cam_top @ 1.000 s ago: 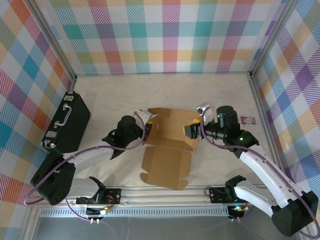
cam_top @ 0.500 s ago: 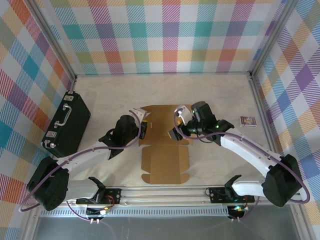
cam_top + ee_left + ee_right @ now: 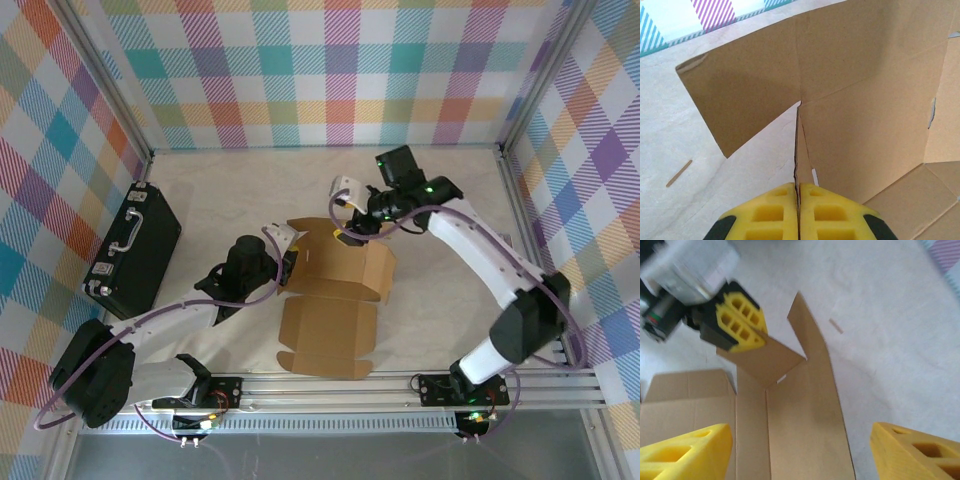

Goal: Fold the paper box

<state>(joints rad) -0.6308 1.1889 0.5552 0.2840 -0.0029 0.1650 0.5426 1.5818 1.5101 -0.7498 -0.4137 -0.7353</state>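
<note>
Midway across the surface (image 3: pixel 200 190), paper box (image 3: pixel 340 290) partly raised, its left flap clamped edge-on in left gripper (image 3: pixel 798 197); above its far side, right gripper (image 3: pixel 800 447) spread wide, holding nothing

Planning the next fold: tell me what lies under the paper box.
The paper box lies on the pale table, which shows all around it. Whatever is directly beneath the cardboard is covered. The left gripper pinches one raised flap.
</note>
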